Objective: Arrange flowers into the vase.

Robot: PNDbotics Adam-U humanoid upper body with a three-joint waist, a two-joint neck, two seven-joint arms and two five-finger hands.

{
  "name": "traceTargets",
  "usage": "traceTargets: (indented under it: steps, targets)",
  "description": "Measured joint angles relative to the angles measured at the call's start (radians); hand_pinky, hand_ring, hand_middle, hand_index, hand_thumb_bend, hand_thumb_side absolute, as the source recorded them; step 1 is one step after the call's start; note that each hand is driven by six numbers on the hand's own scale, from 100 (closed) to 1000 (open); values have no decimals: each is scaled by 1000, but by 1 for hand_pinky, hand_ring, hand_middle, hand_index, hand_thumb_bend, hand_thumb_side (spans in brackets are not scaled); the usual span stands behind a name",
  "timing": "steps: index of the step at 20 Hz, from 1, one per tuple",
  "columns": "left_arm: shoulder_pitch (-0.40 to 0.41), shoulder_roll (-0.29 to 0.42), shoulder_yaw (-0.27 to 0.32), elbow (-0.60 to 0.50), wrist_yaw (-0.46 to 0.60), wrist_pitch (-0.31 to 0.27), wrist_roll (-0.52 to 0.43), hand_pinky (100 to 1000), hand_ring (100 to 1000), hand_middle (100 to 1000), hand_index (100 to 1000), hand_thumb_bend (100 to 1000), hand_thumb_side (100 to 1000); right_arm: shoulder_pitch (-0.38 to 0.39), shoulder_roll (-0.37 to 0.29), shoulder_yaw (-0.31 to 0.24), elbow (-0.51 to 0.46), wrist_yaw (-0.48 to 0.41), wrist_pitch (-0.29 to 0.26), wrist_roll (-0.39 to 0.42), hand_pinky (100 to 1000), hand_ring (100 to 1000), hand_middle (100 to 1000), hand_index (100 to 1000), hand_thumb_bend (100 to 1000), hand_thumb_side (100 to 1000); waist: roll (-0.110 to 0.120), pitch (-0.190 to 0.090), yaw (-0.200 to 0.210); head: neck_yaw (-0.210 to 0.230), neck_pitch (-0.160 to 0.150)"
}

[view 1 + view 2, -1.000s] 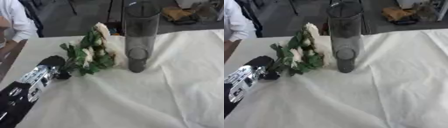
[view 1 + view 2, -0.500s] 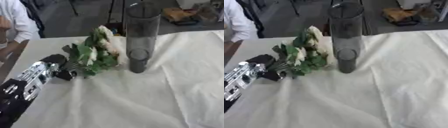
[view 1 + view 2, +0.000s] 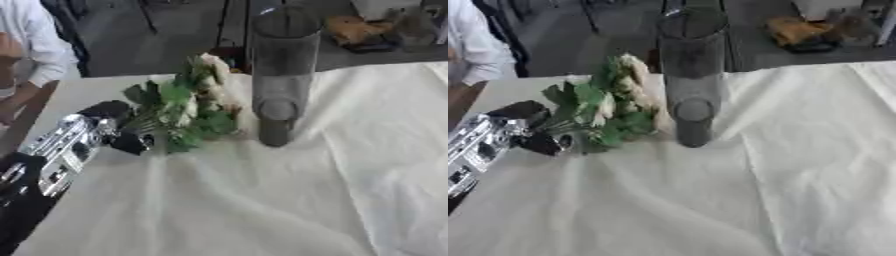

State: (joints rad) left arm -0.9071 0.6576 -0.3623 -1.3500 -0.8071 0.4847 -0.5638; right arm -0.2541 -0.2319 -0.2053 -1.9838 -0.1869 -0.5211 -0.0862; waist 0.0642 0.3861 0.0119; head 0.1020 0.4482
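A bunch of white flowers with green leaves point(image 3: 191, 105) sits just left of the tall dark glass vase point(image 3: 280, 75), which stands upright on the cream cloth. My left hand point(image 3: 118, 127) comes in from the lower left, its dark fingers curled round the stems at the bunch's lower left end. The blooms point up and away toward the vase's left side. The stems themselves mostly show between the hand and the leaves. My right hand shows in neither view.
The cream tablecloth point(image 3: 289, 200) lies wrinkled across the table, with open cloth in front and to the right. A person in a white sleeve point(image 3: 31, 40) sits at the far left edge. Beyond the table are a dark floor and clutter point(image 3: 363, 32).
My left hand has moved right and up with the flower bunch, bringing the blooms closer to the vase and tipping them lower.
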Motion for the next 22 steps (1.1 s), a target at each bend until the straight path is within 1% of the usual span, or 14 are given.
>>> traceTargets:
  steps: [2,3,4,9,14,19,22]
  targets:
    - [3,7,4,-16,-1,10,9,100,100,100,100,139,468,0,0,0,0,0,0,0,860,859,623,919,100,995,-1,0,0,0,0]
    - [5,10,4,-23,-2,15,15,100,100,100,100,108,465,0,0,0,0,-1,0,0,860,859,622,920,100,994,-1,0,0,0,0]
    - [7,12,5,-30,-4,20,23,100,100,100,100,100,466,0,0,0,0,-1,0,0,860,859,622,920,100,994,-2,0,0,0,0]
    - [20,12,14,-65,2,45,83,100,100,100,100,100,469,0,0,0,0,-1,0,0,860,858,622,919,100,996,-5,0,2,-1,0]
    - [34,27,29,-105,37,76,137,100,100,100,100,100,466,0,0,0,0,-4,-1,-1,859,858,622,919,100,997,-8,-5,6,-2,0]
    - [46,39,44,-136,66,106,186,100,100,100,100,100,448,1,0,0,0,-4,-2,-2,860,859,622,919,100,998,-11,-5,8,-3,0]
    - [55,47,51,-149,77,120,212,100,100,100,100,100,452,5,0,0,0,-4,-3,-3,859,859,621,919,100,997,-13,-5,10,-4,0]
